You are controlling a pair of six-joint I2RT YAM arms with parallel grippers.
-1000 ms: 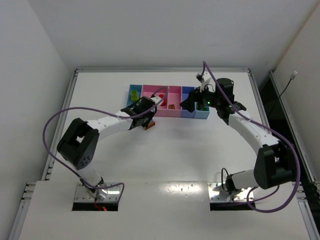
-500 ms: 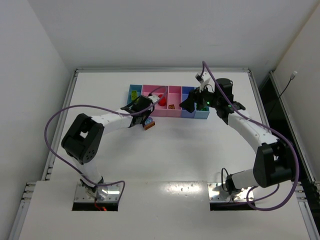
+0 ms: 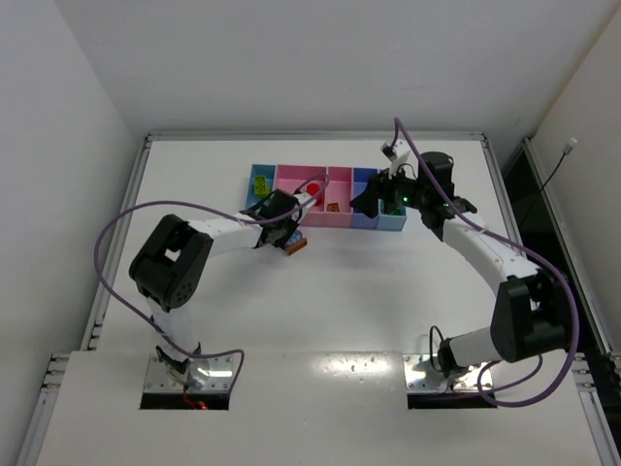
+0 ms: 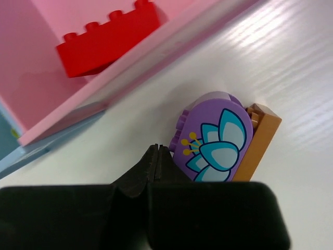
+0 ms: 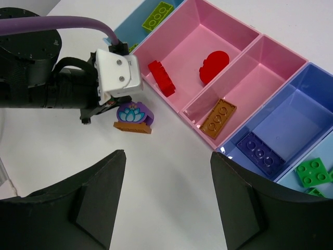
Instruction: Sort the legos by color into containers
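While pressed together, left claw (image 4: 157, 151): sitting beside purple flower lego (image 4: 216, 138), pinching nothing.
Right claw (image 5: 167, 156): hanging spread, empty.
Next grasp: likely spreading around lego plus orange brick (image 4: 258, 139).

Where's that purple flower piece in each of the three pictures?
Top view: flower piece on the table, just below the pink bin.
Left wrist: piece centre-right, beside the bin's wall.
Right wrist: piece left of centre, below-left of the bin.
Shared landmark: the pink bin.
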